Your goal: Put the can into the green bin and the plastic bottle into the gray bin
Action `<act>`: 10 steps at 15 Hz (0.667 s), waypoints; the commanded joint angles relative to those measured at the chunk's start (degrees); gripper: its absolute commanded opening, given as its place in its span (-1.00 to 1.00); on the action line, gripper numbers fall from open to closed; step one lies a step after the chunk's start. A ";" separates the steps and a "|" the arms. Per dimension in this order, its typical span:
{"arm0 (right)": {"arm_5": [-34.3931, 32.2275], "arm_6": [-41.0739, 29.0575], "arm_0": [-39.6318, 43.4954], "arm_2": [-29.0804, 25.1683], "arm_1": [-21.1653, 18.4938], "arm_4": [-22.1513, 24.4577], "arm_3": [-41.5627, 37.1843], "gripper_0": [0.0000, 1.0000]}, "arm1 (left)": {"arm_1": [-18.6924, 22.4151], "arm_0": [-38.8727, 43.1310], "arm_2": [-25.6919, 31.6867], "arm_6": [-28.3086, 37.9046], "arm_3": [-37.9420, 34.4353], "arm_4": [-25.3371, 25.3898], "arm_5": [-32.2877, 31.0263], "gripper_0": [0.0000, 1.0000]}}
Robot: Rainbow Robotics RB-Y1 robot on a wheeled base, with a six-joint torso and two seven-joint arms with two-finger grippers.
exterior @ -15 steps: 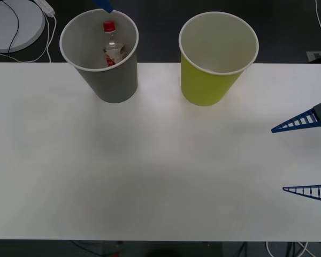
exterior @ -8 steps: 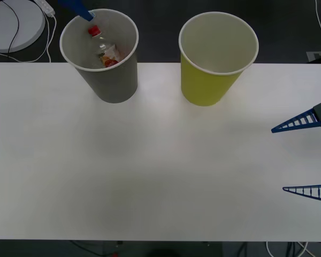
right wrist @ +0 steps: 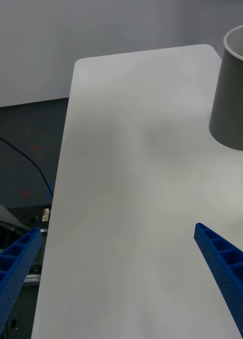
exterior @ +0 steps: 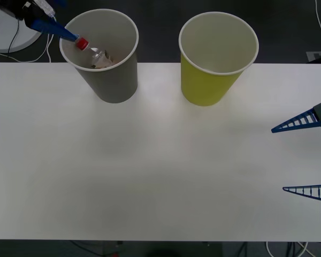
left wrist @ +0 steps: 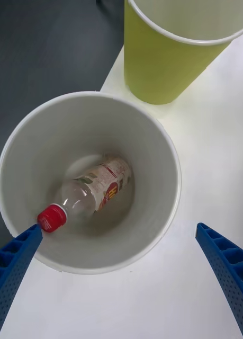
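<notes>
Table (exterior: 160, 160): white and bare across its middle; I judged nothing lay between the cups and my parked arm.
Room: dark floor beyond the far edge, with a white round disc (exterior: 10, 27) and its cable at about 11 o'clock in the front view.
Gray bin (exterior: 100, 51): upright near the far edge at about 11 o'clock; I took it as the bottle's goal.
Green bin (exterior: 218, 53): upright at about 1 o'clock, well apart from the gray one, its inside pale and holding nothing I could see; the can step looked undone.
Left gripper (left wrist: 121, 275): above the gray bin's rim, fingers wide apart, gripping nothing.
Right gripper (exterior: 305, 155): at 3 o'clock over the table edge, fingers spread, idle.
Plastic bottle (left wrist: 92, 190): lying tilted inside the gray bin, red cap against the wall.
</notes>
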 commanded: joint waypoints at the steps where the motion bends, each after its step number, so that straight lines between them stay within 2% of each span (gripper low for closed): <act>1: 0.00 0.00 0.00 0.00 0.00 0.00 0.00 1.00 | 3.04 2.90 0.00 -1.81 -2.67 3.37 1.43 1.00; 5: 0.00 0.00 0.00 0.00 0.00 0.00 0.00 1.00 | 6.55 7.82 0.00 -6.39 -5.22 9.26 3.98 1.00; 10: 0.00 0.00 0.00 0.00 0.00 0.00 0.00 1.00 | 9.02 14.59 0.00 -15.79 -6.18 17.17 7.49 1.00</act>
